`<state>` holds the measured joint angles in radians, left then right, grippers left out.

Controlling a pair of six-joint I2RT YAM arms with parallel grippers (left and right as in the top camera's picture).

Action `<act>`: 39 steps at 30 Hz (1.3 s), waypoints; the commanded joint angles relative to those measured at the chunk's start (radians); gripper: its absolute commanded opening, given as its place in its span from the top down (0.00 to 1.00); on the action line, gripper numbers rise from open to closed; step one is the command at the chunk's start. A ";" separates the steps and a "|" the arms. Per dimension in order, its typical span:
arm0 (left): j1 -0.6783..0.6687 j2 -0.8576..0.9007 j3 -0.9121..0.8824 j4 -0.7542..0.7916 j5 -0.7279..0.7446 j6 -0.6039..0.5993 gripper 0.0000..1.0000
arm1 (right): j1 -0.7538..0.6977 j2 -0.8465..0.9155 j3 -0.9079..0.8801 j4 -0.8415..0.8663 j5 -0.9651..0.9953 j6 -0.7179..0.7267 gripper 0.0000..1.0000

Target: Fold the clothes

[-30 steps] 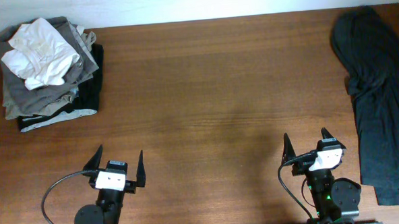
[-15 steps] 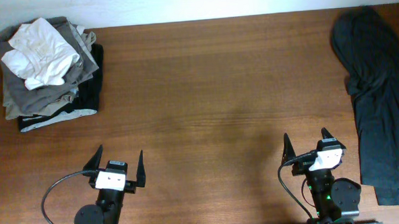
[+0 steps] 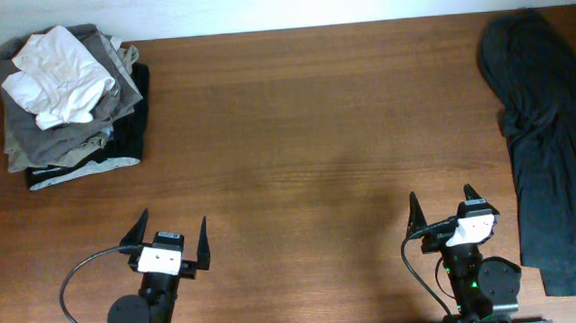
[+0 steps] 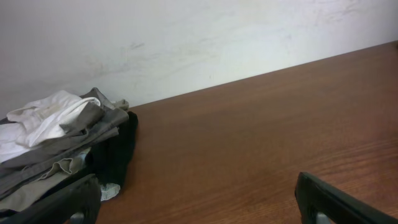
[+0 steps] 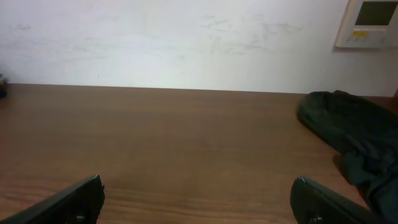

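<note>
A dark grey garment (image 3: 550, 140) lies crumpled along the table's right edge; it also shows in the right wrist view (image 5: 354, 134). A stack of clothes (image 3: 71, 98), grey and black with a white piece on top, sits at the back left and shows in the left wrist view (image 4: 62, 146). My left gripper (image 3: 171, 237) is open and empty near the front left, and in its own view (image 4: 199, 199) only bare wood lies between its fingers. My right gripper (image 3: 443, 205) is open and empty near the front right, left of the dark garment, with bare wood between its fingers (image 5: 199, 202).
The wooden table (image 3: 307, 141) runs to a white wall at the back. A white wall panel (image 5: 372, 22) hangs at the upper right of the right wrist view. Black cables loop beside both arm bases at the front edge.
</note>
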<state>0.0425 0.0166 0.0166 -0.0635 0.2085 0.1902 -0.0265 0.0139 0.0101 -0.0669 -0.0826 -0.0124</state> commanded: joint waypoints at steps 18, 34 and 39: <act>0.006 -0.010 -0.008 0.001 -0.007 -0.010 0.01 | -0.006 -0.008 -0.005 0.290 -0.815 -0.006 0.01; 0.006 -0.010 -0.008 0.001 -0.007 -0.010 0.01 | -0.007 0.093 0.232 0.291 -0.303 0.042 0.01; 0.006 -0.010 -0.008 0.001 -0.007 -0.010 0.01 | -0.007 0.350 0.450 0.182 -0.174 -0.064 0.01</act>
<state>0.0425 0.0166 0.0166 -0.0635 0.2081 0.1902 -0.0265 0.2127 0.3294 0.1478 -0.4103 0.0162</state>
